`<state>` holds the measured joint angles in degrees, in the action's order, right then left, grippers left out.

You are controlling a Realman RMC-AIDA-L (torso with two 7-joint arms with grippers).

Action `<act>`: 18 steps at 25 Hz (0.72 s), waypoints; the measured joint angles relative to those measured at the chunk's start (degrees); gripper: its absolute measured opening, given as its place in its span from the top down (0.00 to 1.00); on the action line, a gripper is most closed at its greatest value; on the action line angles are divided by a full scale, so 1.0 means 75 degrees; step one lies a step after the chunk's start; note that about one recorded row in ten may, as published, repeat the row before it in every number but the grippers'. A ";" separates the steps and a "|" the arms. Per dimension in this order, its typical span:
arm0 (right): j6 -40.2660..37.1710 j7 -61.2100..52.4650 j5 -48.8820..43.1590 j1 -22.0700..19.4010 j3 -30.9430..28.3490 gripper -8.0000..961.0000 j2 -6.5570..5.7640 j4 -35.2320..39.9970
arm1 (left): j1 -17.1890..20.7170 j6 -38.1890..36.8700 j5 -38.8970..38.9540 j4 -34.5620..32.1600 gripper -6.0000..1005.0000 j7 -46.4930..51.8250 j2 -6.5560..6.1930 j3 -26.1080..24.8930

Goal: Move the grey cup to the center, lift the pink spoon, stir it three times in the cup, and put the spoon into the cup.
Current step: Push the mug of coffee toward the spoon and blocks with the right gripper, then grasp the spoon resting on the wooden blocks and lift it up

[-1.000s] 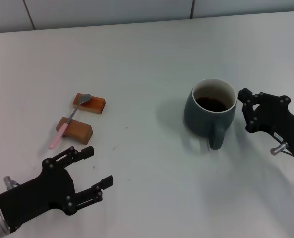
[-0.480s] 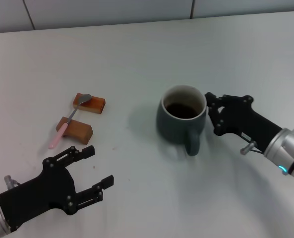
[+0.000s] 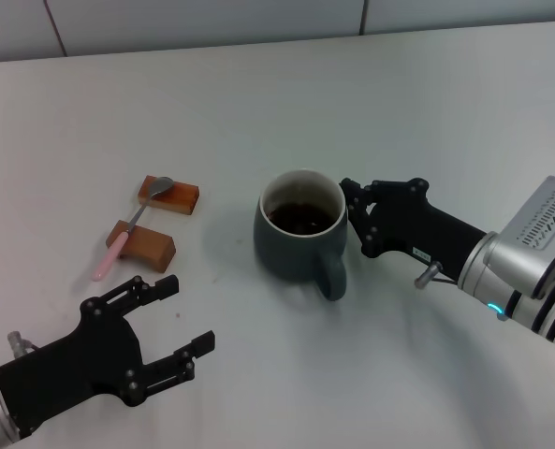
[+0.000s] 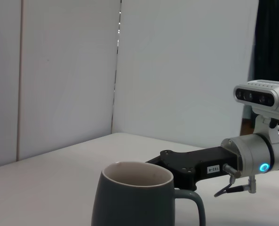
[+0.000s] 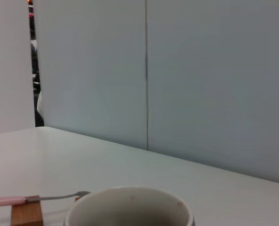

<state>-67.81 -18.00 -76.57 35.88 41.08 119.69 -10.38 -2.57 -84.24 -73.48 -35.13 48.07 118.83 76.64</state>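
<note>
Near the middle of the table [image 3: 277,112] stands the cup [image 3: 296,238], upright, dark liquid inside, its handle pointing toward me; my right gripper [image 3: 352,217] presses against the cup's right side, its fingers closed; well to the left, the spoon [image 3: 127,232] lies across two brown blocks [image 3: 155,223], bowl on the far one, pink handle on the near one; my left gripper [image 3: 176,323] rests just before them, fingers apart, holding nothing.

Small white sticker [image 4: 214,168] on right arm; digits unreadable.
</note>
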 joint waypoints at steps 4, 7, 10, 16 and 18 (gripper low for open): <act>-0.0065 -0.0458 -0.0076 -0.0308 -0.0129 0.94 -0.0067 0.0485 | 0.0001 -0.0008 0.0000 0.0003 0.22 0.0000 -0.0003 0.0000; -0.0222 -0.1808 -0.0156 -0.0835 -0.0051 0.94 -0.0070 0.1591 | -0.0005 -0.0008 0.0000 0.0005 0.21 0.0000 -0.0011 -0.0001; -0.0960 -0.3213 -0.0614 -0.1495 0.0249 0.94 -0.0103 0.2895 | 0.0001 -0.0008 0.0000 0.0007 0.21 0.0000 -0.0012 0.0000; -0.2946 -0.5534 -0.3179 -0.2442 0.0650 0.93 -0.0135 0.5833 | -0.0009 -0.0007 0.0000 0.0008 0.21 0.0000 -0.0012 0.0000; -0.3539 -0.5923 -0.4084 -0.2513 0.0622 0.88 -0.0110 0.6371 | -0.0026 -0.0016 0.0000 0.0009 0.21 0.0000 -0.0006 0.0000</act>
<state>-94.35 -62.42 -107.20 17.03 45.75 118.87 37.40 -2.76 -84.36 -73.47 -35.06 48.07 118.79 76.64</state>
